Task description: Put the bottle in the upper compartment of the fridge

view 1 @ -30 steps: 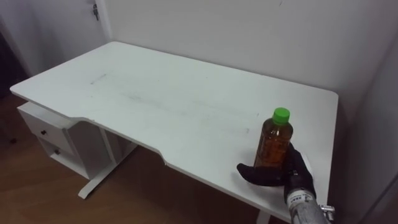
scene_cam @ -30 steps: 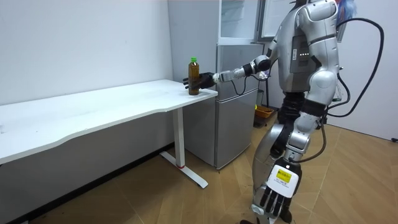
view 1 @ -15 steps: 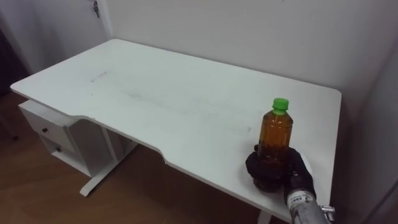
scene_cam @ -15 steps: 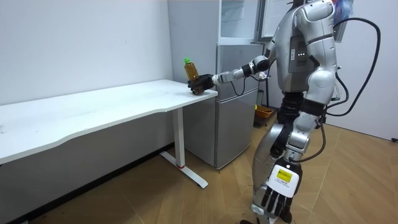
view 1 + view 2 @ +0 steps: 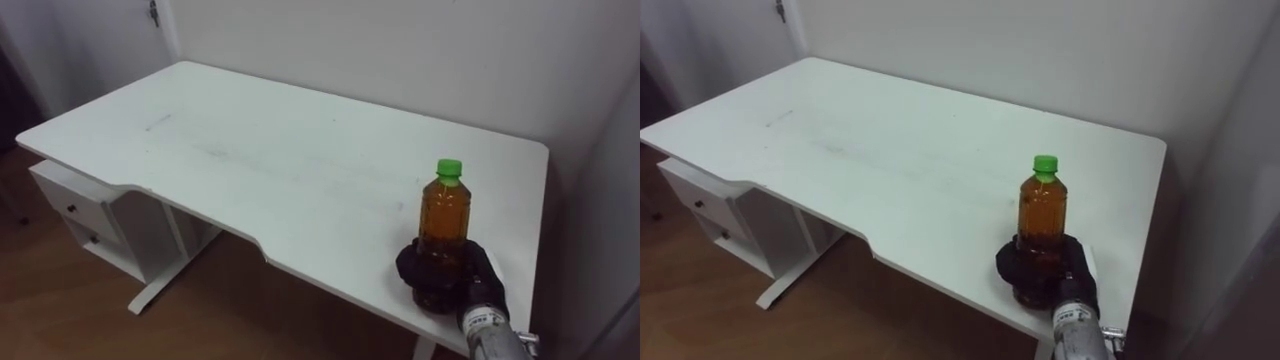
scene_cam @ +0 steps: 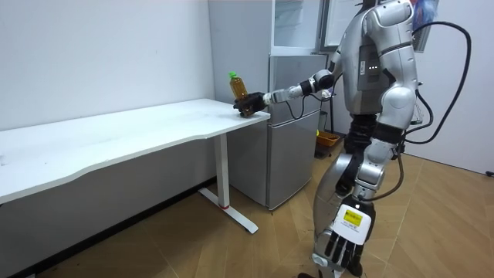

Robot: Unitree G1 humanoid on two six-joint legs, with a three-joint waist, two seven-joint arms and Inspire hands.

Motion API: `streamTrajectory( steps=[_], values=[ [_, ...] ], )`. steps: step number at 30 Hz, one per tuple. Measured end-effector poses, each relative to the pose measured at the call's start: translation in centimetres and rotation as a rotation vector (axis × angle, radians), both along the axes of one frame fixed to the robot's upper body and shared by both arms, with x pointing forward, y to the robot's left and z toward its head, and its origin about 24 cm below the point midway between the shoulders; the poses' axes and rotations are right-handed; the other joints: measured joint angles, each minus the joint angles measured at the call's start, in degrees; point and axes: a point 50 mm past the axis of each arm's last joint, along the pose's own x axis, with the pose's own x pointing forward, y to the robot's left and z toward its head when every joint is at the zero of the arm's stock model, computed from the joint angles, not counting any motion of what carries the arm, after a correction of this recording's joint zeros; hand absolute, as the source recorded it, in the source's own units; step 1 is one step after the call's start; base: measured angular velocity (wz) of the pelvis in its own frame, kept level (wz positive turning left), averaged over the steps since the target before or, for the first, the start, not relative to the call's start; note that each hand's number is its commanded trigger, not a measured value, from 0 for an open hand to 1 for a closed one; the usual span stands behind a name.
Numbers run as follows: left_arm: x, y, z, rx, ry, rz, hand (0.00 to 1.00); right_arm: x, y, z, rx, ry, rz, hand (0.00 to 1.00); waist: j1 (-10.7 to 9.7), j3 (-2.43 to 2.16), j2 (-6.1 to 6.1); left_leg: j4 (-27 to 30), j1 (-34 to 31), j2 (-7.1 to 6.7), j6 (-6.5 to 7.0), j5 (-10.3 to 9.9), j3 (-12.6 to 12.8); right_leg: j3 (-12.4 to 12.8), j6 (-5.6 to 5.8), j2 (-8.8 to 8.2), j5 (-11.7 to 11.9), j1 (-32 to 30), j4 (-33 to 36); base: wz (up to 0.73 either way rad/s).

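Observation:
An amber bottle (image 5: 444,215) (image 5: 1042,217) with a green cap is held tilted near the right front corner of the white table (image 5: 280,160). My right hand (image 5: 442,276) (image 5: 1040,272) is shut on the bottle's lower half, black fingers wrapped round it. In the room view the bottle (image 6: 238,86) and right hand (image 6: 250,103) are at the table's end, next to the grey fridge (image 6: 292,116). My left hand (image 6: 340,249) hangs low at my side with its fingers straight.
A white drawer unit (image 5: 85,215) stands under the table's left end. A wall runs behind the table. The fridge's upper part (image 6: 297,25) stands above the lower one, beside where I stand on the wooden floor.
My right hand has curled its fingers round the bottle's base. The bottle, upright a second ago, now leans.

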Motion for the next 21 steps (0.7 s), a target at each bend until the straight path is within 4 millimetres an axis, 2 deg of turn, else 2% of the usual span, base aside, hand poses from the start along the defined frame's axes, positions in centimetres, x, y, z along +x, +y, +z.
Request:
streamTrajectory(
  steps=[3,8,9,12,13,14,16,20,21],
  values=[
    [0.0,0.1,0.0,0.003,-0.002,0.007,0.00,0.1,-0.1,0.9,0.019,-0.031,-0.001,1.00,-0.2,-0.06,0.02,-0.2,0.0,0.08,0.08,0.0,0.1,0.4,0.02,-0.19,0.0,-0.3,0.3,-0.01],
    [-0.7,0.6,0.1,0.018,-0.015,0.060,0.00,0.0,0.3,4.1,0.076,-0.159,0.045,1.00,-0.9,-0.36,-0.47,-0.6,1.1,0.19,0.14,0.1,1.6,1.7,0.06,-0.20,0.0,0.0,0.3,-0.13],
    [-0.9,0.9,0.1,0.027,-0.020,0.079,0.00,-0.3,0.4,4.9,0.077,-0.199,0.064,1.00,-1.6,-0.43,-0.71,-0.8,1.8,0.23,0.14,0.1,1.7,1.7,0.07,-0.18,0.0,0.6,0.2,-0.06],
    [-1.4,1.5,0.3,0.038,-0.027,0.131,0.00,-1.4,0.0,6.3,0.077,-0.274,0.091,1.00,-3.3,-1.01,-1.83,-1.5,3.6,0.57,0.11,0.0,2.1,2.1,0.14,0.18,0.1,2.3,-0.7,-0.07],
    [-1.6,1.8,0.3,0.040,-0.033,0.149,0.00,-1.9,-0.5,6.8,0.079,-0.300,0.087,1.00,-3.4,-0.94,-2.16,-1.9,4.7,0.82,0.11,0.0,2.8,2.7,0.14,0.35,0.2,2.5,-0.8,-0.19],
    [-1.8,1.9,0.3,0.043,-0.034,0.160,0.00,-2.1,-0.7,7.0,0.080,-0.311,0.085,1.00,-3.3,-0.99,-2.26,-2.2,5.3,0.98,0.08,0.0,3.2,3.3,0.08,0.49,0.3,2.8,-0.9,-0.42],
    [-3.1,2.3,0.4,0.062,-0.018,0.194,0.00,-2.4,-0.9,8.3,0.083,-0.365,0.096,1.00,-4.6,-1.05,-2.17,-2.8,7.1,1.57,-0.02,-0.1,4.6,4.9,-0.21,1.07,1.0,4.3,-1.7,-0.43],
    [-4.2,3.1,0.5,0.081,-0.003,0.257,0.00,-3.2,-2.1,10.6,0.082,-0.462,0.106,1.00,-7.0,-1.15,-2.18,-3.2,8.7,1.93,-0.30,-0.2,5.2,6.0,-0.49,2.11,1.9,5.7,-3.9,-0.18],
    [-4.5,3.2,0.6,0.086,-0.001,0.269,0.00,-3.6,-2.1,11.3,0.074,-0.491,0.124,1.00,-7.5,-1.38,-2.17,-3.2,9.3,1.96,-0.35,-0.2,5.8,6.5,-0.50,2.31,1.9,6.0,-4.2,-0.14]
  ],
)
